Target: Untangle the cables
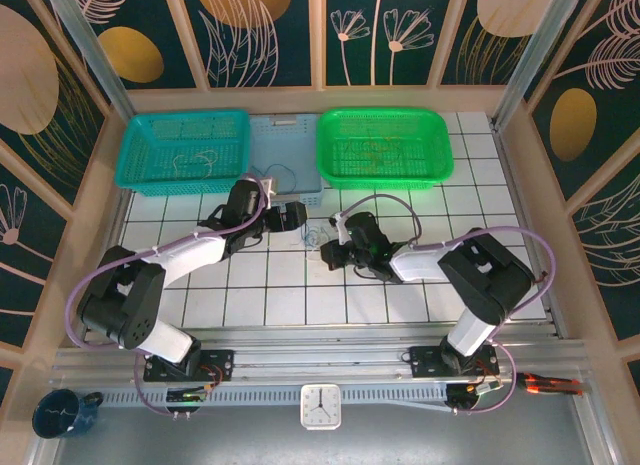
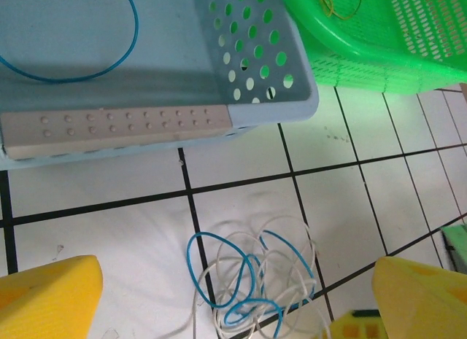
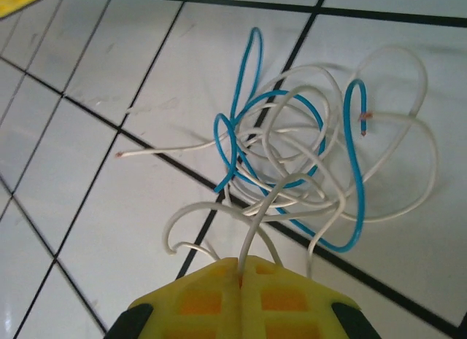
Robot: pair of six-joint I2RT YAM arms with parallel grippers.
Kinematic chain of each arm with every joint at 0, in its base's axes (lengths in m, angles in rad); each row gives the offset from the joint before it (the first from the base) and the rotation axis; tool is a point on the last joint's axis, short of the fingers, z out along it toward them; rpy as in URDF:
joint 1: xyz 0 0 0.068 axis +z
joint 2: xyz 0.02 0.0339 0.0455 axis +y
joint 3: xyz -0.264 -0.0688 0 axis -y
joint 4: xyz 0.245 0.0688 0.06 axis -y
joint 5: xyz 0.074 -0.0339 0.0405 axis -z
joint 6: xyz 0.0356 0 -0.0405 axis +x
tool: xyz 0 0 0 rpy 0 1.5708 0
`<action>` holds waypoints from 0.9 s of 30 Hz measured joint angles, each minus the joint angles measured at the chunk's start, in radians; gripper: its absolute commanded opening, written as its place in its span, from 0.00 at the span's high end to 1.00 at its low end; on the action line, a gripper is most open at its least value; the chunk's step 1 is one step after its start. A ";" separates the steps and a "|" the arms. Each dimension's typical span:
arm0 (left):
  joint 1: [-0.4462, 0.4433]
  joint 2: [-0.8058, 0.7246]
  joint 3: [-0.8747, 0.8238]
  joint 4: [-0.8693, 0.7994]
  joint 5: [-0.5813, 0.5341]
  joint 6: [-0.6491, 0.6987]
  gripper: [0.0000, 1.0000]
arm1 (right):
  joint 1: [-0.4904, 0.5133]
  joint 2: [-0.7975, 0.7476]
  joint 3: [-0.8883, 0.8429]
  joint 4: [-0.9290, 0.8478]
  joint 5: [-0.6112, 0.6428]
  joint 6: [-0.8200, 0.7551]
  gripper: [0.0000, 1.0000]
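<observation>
The right gripper (image 3: 241, 277) pinches a white strand of the cables (image 3: 306, 157) at its fingertips, apparently to anchor it; the knot sprawls just ahead. The left gripper (image 2: 237, 299) hangs wide open above the tangle, likely to pull a loop free, a blue basket (image 2: 270, 113) beyond.

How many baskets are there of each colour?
Teal basket: 1
Pale blue basket: 1
Green basket: 1
Total: 3 baskets
</observation>
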 measured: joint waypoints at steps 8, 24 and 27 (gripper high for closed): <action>0.000 0.020 -0.006 0.000 0.001 0.001 0.06 | -0.005 -0.017 -0.024 0.039 -0.034 -0.008 1.00; -0.002 -0.033 -0.127 -0.006 0.053 -0.011 0.32 | -0.022 -0.086 -0.023 0.001 -0.019 0.004 0.65; -0.011 -0.035 -0.128 -0.016 0.052 -0.011 0.37 | -0.024 -0.114 -0.010 -0.017 -0.010 0.003 0.61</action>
